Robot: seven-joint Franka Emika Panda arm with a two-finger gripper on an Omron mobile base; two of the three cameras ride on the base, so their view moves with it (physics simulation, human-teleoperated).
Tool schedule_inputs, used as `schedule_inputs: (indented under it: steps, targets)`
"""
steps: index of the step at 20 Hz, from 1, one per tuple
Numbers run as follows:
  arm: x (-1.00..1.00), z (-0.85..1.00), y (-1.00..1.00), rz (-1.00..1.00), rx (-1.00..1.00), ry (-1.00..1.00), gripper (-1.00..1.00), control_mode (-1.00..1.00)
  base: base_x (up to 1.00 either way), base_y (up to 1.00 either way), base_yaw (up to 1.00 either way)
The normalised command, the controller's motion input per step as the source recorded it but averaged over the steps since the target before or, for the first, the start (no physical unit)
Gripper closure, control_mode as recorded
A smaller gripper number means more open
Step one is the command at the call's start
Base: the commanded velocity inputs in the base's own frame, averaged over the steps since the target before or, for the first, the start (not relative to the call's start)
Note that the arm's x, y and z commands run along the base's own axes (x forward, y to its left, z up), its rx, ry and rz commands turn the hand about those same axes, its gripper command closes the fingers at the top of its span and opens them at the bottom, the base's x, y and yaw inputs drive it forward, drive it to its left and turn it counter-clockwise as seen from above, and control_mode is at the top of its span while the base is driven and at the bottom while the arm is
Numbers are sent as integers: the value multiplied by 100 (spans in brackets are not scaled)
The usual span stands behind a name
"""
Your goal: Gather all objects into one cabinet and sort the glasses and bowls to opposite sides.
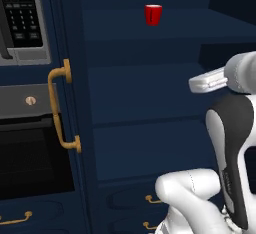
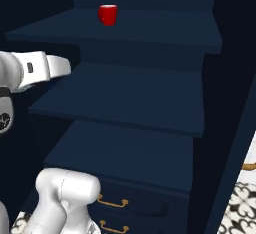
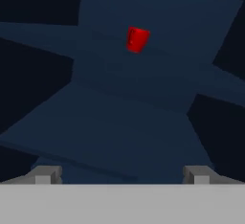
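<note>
Two small light grey finger tips of the gripper, nearest item in the hand view: set wide apart at left and right, nothing between them; judged spread in readiness to take a cup. Curved brass handle, on the navy door edge left of the open cupboard. Tall dark navy cupboard shelves, three stepped tiers above brass-pulled drawers; lower two tiers bare. Glossy red handled cup, upright on the top shelf, set back from its front edge; stored here, so it must presumably be gathered into the wall cabinet. Cup relative to jaws: well apart, ahead and above, roughly centred between the fingers
</note>
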Motion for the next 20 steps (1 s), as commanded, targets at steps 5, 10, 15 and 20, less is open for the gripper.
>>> schedule_inputs:
  steps: [5,10,15,20]
  targets:
    - [13,35,0,-3,-18,-4,-100,-100,0,0,0]
    - [33,33,5,0,0,-10,-100,-100,0,0,0]
    - [47,27,21,0,-1,-14,-100,-100,0,0,0]
    - [77,3,12,-6,-5,4,-100,-100,0,0,0]
